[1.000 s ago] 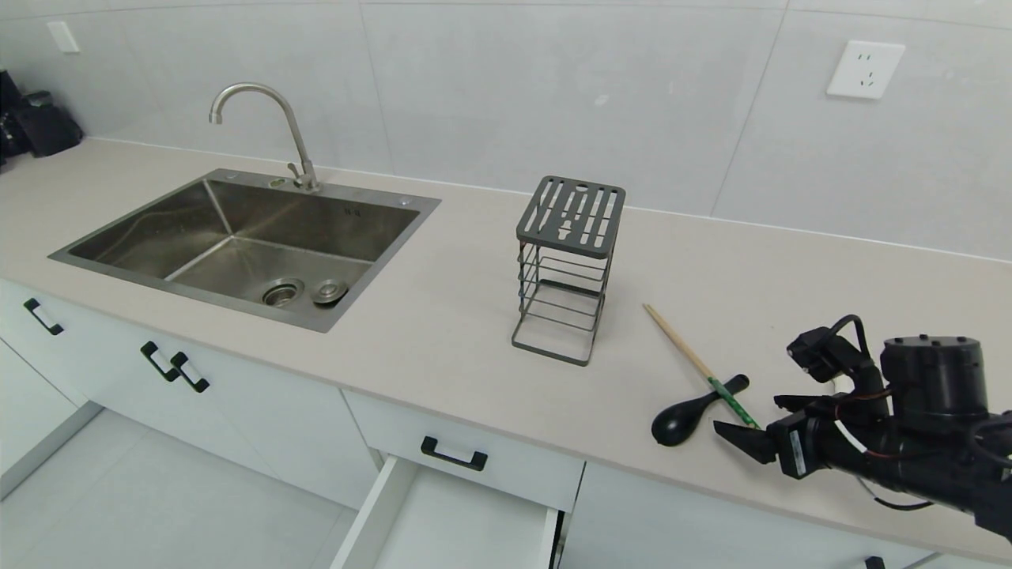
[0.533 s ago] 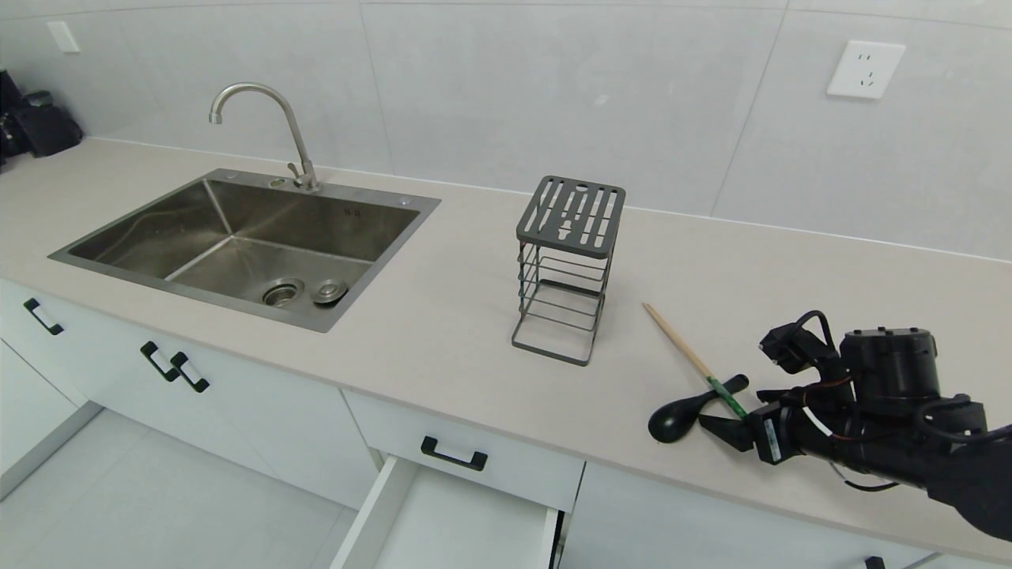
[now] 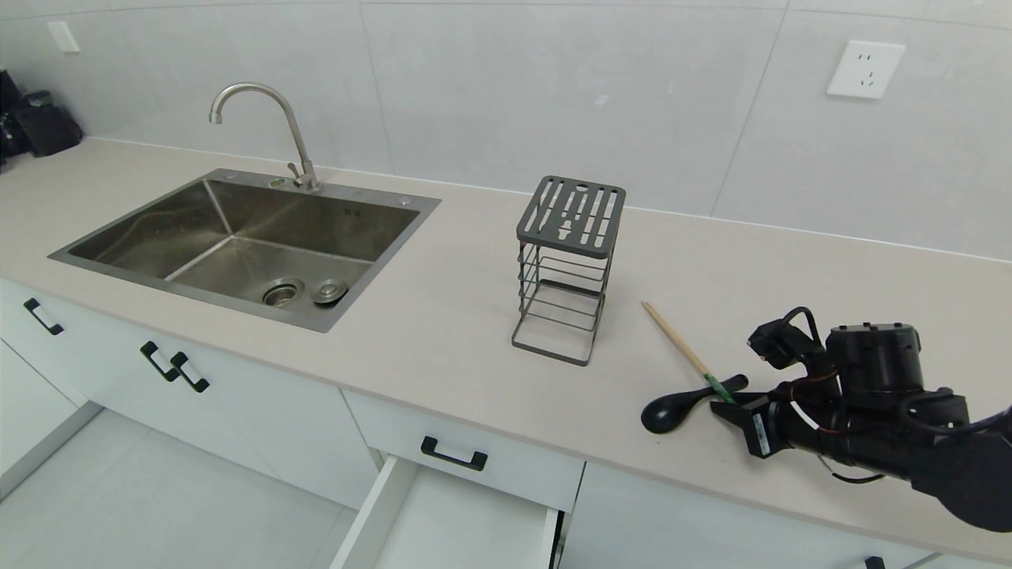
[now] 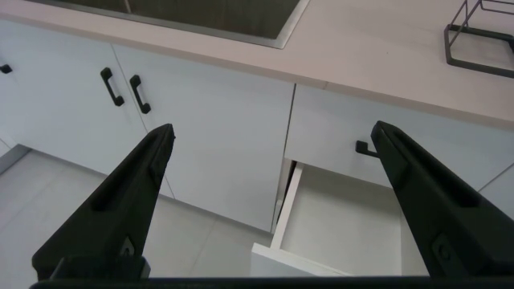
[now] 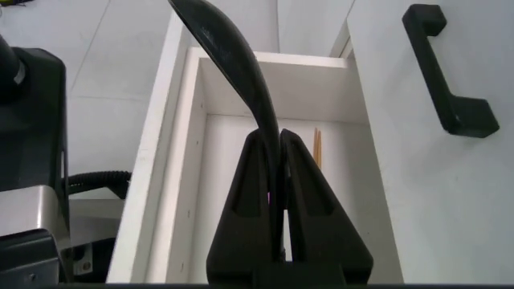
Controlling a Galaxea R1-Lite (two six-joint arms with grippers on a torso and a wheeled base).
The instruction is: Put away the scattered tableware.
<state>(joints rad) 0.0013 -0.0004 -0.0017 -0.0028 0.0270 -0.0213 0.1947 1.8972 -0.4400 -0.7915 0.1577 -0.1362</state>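
A black spoon [image 3: 666, 412] lies beside the closing right gripper [image 3: 723, 406] at the right end of the counter [image 3: 443, 332], near the front edge. Its long axis runs roughly across the counter, with the bowl pointing to the robot's left and the handle tip angled back and right. A chopstick [image 3: 678, 346] lies diagonally behind it, its bare end toward the wire rack [image 3: 568, 269] and its green end running over the spoon's handle to between the right gripper's fingers. The left gripper [image 4: 273, 132] hangs with fingers wide apart in front of the cabinet fronts, above an open drawer [image 4: 299, 205]. In the right wrist view, thin pale sticks [image 5: 316, 148] in that drawer are too small to identify.
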